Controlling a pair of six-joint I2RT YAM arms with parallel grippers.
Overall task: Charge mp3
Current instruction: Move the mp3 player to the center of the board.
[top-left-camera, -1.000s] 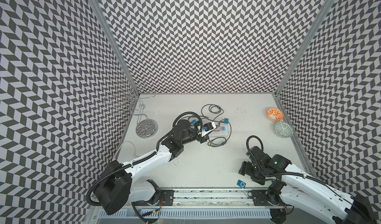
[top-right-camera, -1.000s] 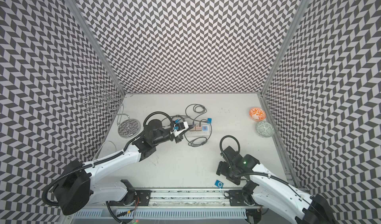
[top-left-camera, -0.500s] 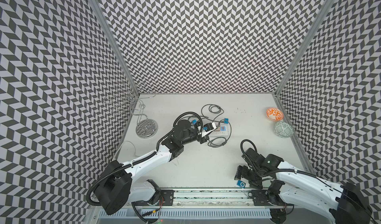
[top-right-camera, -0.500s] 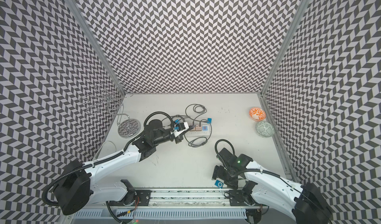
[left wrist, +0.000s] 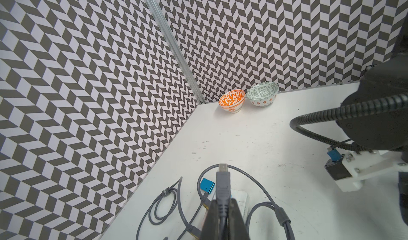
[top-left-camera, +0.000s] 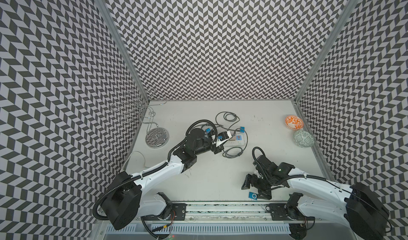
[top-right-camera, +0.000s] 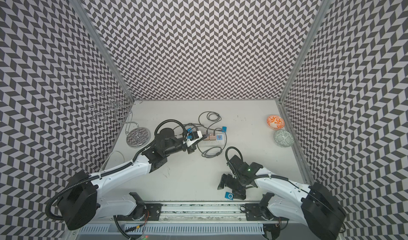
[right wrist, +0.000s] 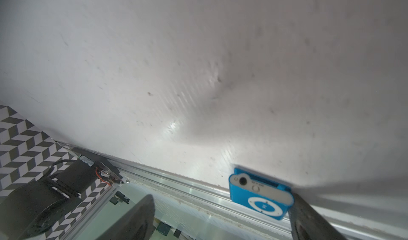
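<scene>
We see the blue mp3 player (right wrist: pixel 260 197) lying flat at the very front edge of the white table (top-left-camera: pixel 220 174), just beside the aluminium rail (top-left-camera: pixel 220 205), with its white control wheel facing up. Our right gripper (right wrist: pixel 220 219) sits low over it with the jaws spread wide and nothing gripped. The player lies between the two fingers, hard up against one finger (right wrist: pixel 309 219), though we cannot tell whether they actually touch. Our left gripper (left wrist: pixel 224 203) is out near the middle of the table, well apart from the player. It is clamped tight on the plug (left wrist: pixel 223 181) of a grey cable (left wrist: pixel 251 177), and the plug's metal tip sticks out past the fingertips. Beneath that gripper we make out the white USB charging block (top-left-camera: pixel 237 139) among loose loops of the cable, with a small blue block (left wrist: pixel 207 185) just beside it. Against the right wall stand an orange-patterned bowl (top-left-camera: pixel 293 121) and a grey-green patterned bowl (top-left-camera: pixel 303 138), close together. By the left wall stands a wire stand (top-left-camera: pixel 157 137) on a round metal base.
</scene>
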